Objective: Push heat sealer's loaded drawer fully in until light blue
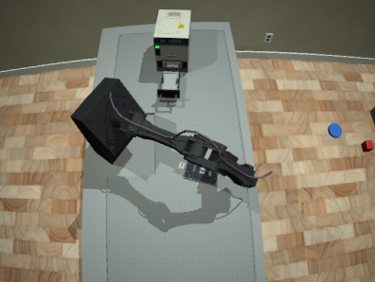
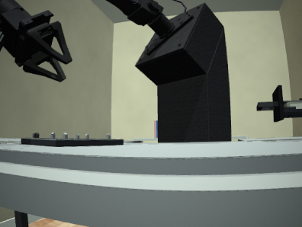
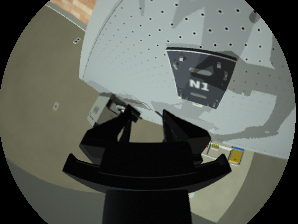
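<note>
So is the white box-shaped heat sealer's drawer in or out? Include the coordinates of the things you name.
Out: the dark-framed drawer (image 1: 169, 94) juts from the white box-shaped sealer's (image 1: 172, 25) front.

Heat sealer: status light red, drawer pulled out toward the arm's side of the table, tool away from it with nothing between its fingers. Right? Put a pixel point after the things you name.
One thing is off: the light (image 1: 157, 46) is green, not red, as the top view shows. The rest holds: the heat sealer's drawer (image 1: 169, 94) is out, and the tool (image 2: 68, 70) (image 3: 147, 113) is away from it with nothing between its fingers.
</note>
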`<state>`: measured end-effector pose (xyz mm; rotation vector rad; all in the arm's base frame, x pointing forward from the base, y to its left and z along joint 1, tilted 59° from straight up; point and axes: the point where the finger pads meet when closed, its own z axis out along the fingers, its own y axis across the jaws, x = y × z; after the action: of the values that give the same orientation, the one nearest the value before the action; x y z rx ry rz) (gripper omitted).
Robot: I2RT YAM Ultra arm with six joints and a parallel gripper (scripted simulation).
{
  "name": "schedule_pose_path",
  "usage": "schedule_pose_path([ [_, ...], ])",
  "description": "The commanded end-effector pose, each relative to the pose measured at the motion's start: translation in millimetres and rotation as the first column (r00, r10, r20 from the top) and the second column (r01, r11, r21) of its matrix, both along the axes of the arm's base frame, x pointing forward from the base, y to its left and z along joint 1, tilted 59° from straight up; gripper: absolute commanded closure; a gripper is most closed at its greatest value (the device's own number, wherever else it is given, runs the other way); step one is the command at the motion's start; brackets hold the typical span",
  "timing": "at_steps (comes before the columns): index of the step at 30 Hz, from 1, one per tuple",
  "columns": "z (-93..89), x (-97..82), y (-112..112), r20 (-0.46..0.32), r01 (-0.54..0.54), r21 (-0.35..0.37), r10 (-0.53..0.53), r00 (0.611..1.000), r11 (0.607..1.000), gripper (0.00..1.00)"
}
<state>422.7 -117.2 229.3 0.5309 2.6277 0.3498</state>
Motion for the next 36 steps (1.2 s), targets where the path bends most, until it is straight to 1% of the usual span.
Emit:
schedule_pose_path([
  [1,10.7,-0.6,9,0.035,-0.004,-0.023,0.004,0.999,1.000,0.55],
  [2,12.1,1.3,11,0.014,-0.043,-0.036,0.044,0.999,0.998,0.55],
  [3,3.2,2.8,14,-0.020,-0.070,-0.036,0.070,0.997,0.997,0.55],
  [4,1.2,2.6,18,-0.040,-0.098,-0.042,0.096,0.995,0.994,0.55],
  [5,-0.9,2.5,21,-0.043,-0.101,-0.042,0.099,0.994,0.994,0.55],
  [6,8.5,-2.9,26,-0.020,-0.100,-0.053,0.099,0.995,0.994,0.55],
  [7,-3.7,-7.1,31,-0.049,-0.101,-0.040,0.099,0.994,0.994,0.55],
  [8,-3.6,-1.7,33,-0.026,-0.090,-0.045,0.088,0.996,0.995,0.55],
  [13,-13.9,-2.5,50,-0.026,-0.088,-0.043,0.086,0.996,0.995,0.55],
  [16,-22.8,-0.5,59,-0.101,-0.183,-0.061,0.176,0.979,0.981,0.55],
  [18,-22.8,-0.5,59,-0.101,-0.183,-0.061,0.176,0.979,0.981,0.55],
  [19,-10.2,-4.3,63,-0.072,-0.186,-0.077,0.180,0.981,0.980,0.55],
  [20,-25.8,-11.5,68,-0.111,-0.189,-0.059,0.181,0.977,0.980,0.55],
  [21,-25.9,-6.3,70,-0.088,-0.174,-0.064,0.168,0.982,0.983,0.55],
  [25,-34.0,-8.8,84,-0.088,-0.174,-0.063,0.168,0.982,0.983,0.55],
  [28,-42.5,-7.9,94,-0.162,-0.270,-0.080,0.255,0.953,0.960,0.55],
  [29,-44.4,-9.0,97,-0.167,-0.277,-0.081,0.261,0.951,0.957,0.55],
  [30,-45.5,-20.2,101,-0.173,-0.277,-0.079,0.261,0.950,0.958,0.55],
  [31,-45.7,-15.1,104,-0.149,-0.274,-0.088,0.259,0.954,0.958,0.55],
  [33,-49.7,-17.2,111,-0.150,-0.262,-0.084,0.248,0.957,0.961,0.55],
  [35,-49.7,-17.2,111,-0.150,-0.262,-0.084,0.248,0.957,0.961,0.55],
  [36,-43.2,-15.6,114,-0.158,-0.301,-0.099,0.284,0.946,0.948,0.55],
])
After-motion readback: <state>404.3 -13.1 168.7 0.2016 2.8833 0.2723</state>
